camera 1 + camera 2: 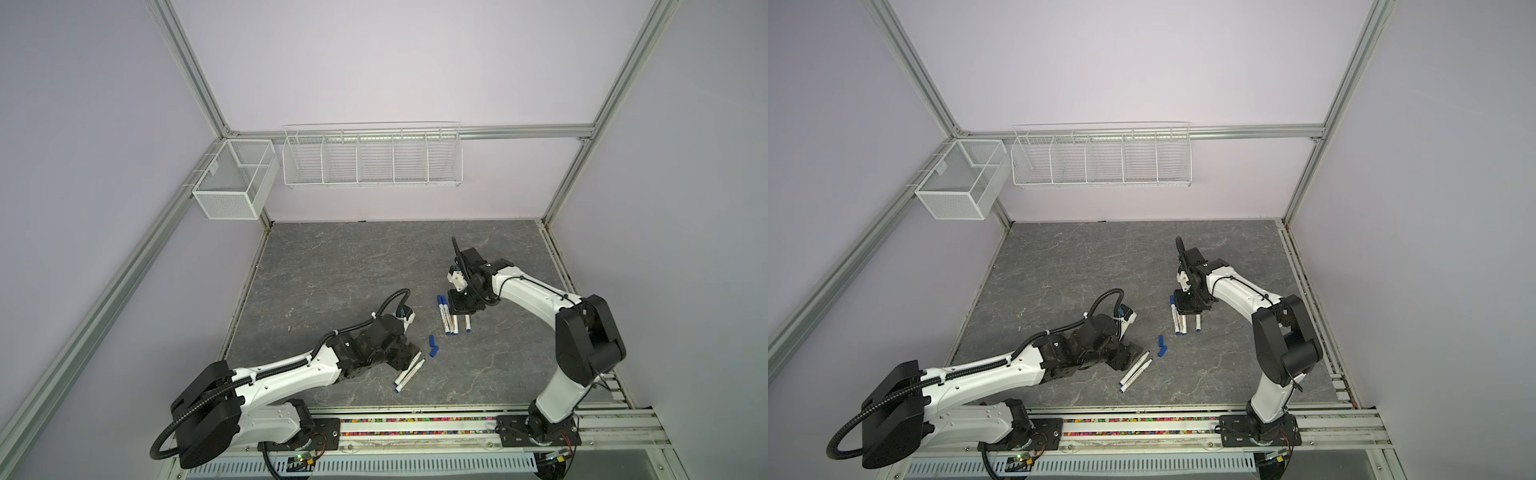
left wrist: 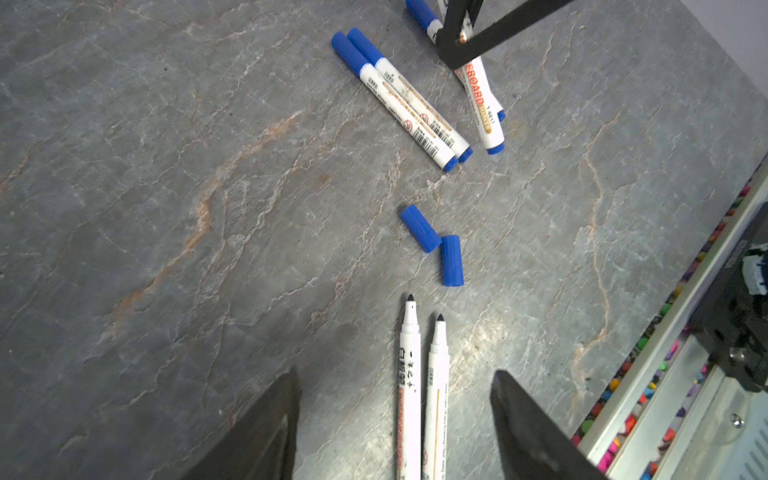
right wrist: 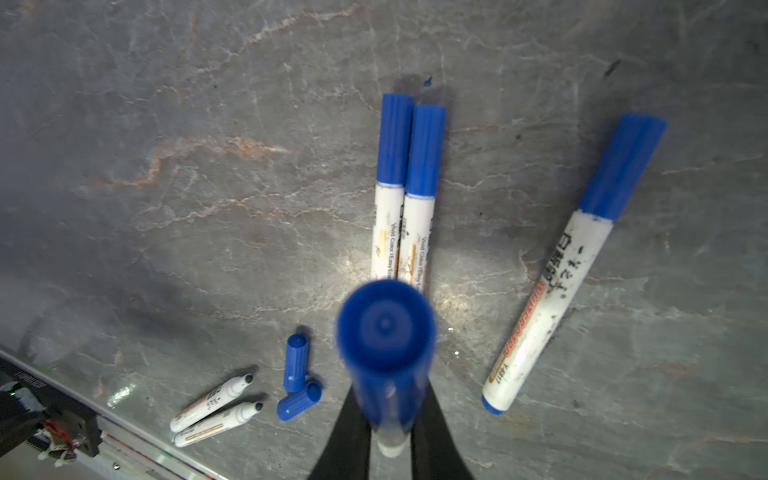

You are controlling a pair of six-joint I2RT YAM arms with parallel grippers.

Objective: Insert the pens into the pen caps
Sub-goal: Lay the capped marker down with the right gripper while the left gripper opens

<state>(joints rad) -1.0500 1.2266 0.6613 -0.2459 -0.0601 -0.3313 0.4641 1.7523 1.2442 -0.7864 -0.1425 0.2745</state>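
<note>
1. The left gripper (image 2: 397, 382), fingers spread, hovers over two uncapped pens (image 2: 436, 374); their tips point straight at the loose caps (image 2: 419, 228), just short of them.
2. Beyond the loose caps lie three capped pens (image 3: 405, 187); labels read "EBOARD" and "Vivid Color".
3. Past the loose caps too, the right gripper (image 3: 390, 440) pinches a fourth capped pen (image 3: 386, 332).

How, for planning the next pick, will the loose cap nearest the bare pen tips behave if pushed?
Lying on its side, that cylindrical loose cap probably rolls. It seems to touch the second cap, so a push likely shifts both.
</note>
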